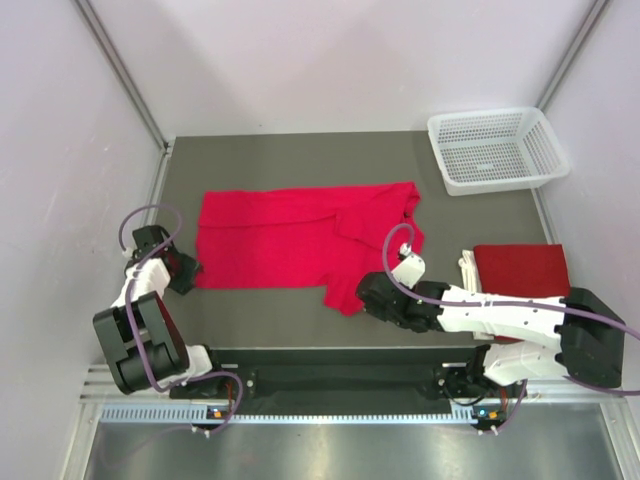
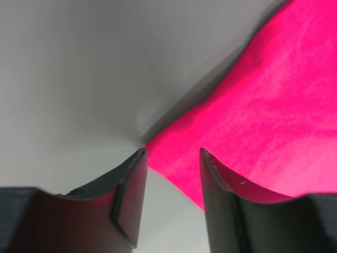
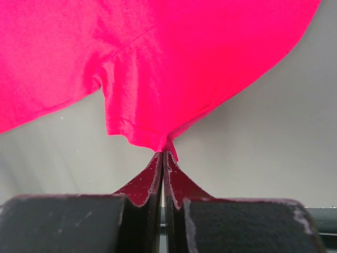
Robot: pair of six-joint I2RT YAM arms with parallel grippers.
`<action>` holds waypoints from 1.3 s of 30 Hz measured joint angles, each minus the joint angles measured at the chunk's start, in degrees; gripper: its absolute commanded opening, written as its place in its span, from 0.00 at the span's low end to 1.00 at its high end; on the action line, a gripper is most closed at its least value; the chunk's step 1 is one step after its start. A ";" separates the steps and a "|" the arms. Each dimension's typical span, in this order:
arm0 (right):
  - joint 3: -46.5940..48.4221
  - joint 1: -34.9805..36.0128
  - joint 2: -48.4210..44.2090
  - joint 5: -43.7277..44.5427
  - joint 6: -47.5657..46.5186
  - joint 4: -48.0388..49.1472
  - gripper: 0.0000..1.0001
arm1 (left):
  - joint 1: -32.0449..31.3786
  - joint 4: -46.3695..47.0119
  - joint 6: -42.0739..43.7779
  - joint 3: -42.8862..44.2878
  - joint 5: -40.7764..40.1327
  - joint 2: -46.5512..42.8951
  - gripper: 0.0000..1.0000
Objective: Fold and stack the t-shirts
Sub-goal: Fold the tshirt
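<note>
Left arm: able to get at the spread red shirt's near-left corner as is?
Likely yes: the left claw stands open right at the near-left corner of the spread t-shirt, nothing between them.

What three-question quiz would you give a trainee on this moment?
1. True or false: the right gripper is shut on an edge of the spread t-shirt.
2. Where is the white basket? A: far right. B: near left. C: on top of the spread t-shirt.
3. Which arm does the folded t-shirt lie beside?
Key: 1 true; 2 A; 3 the right arm.
</note>
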 measured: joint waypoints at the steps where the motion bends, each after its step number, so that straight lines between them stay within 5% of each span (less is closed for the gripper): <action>1: 0.00 0.00 -0.15 0.00 -0.04 0.02 0.00 | 0.00 0.68 -0.11 0.00 -0.04 0.31 0.35; 5: 0.00 0.00 -0.33 0.00 -0.07 0.00 0.00 | -0.09 1.70 0.22 0.02 -0.85 1.07 0.28; 10: 0.00 0.00 -0.33 0.00 -0.09 0.02 0.00 | -0.39 1.16 0.59 0.76 -4.48 1.18 0.52; 17: -0.04 0.00 -0.37 -0.02 -0.07 0.02 0.00 | -0.39 2.51 0.70 0.00 -6.12 -0.52 0.55; 22: -1.29 0.00 -1.60 -0.02 -0.04 0.07 0.00 | -0.42 5.95 0.66 -2.32 -2.73 0.81 0.42; 27: -2.60 0.00 -2.99 -0.02 0.02 -0.22 0.00 | -1.49 6.69 1.51 -2.75 -1.92 1.07 0.00; 39: -3.32 0.00 -4.66 0.02 0.17 -0.39 0.00 | -24.50 -2.12 4.52 11.74 -26.21 6.71 0.07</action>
